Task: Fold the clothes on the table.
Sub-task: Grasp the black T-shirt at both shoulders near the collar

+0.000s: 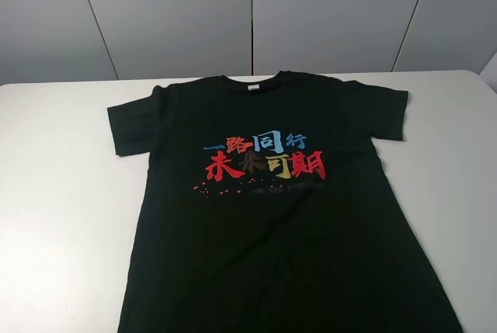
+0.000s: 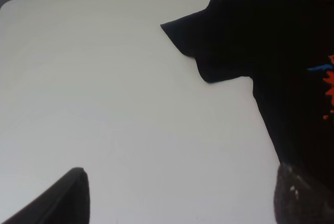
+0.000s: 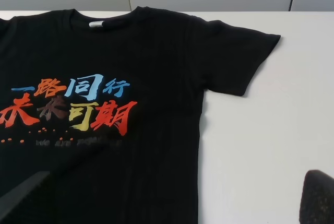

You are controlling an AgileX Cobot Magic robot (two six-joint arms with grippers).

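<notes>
A black T-shirt lies flat, print up, mid-way across the white surface, laid out for its first fold, as the left claw and right claw hover at either side, fingers wide apart (gripping nothing).

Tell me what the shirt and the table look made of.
Shirt: soft matte black knit, likely cotton; fine vertical ribs show in the right wrist view. Table: smooth white hard top with slight sheen, perhaps laminate or plastic; unclear which.
</notes>
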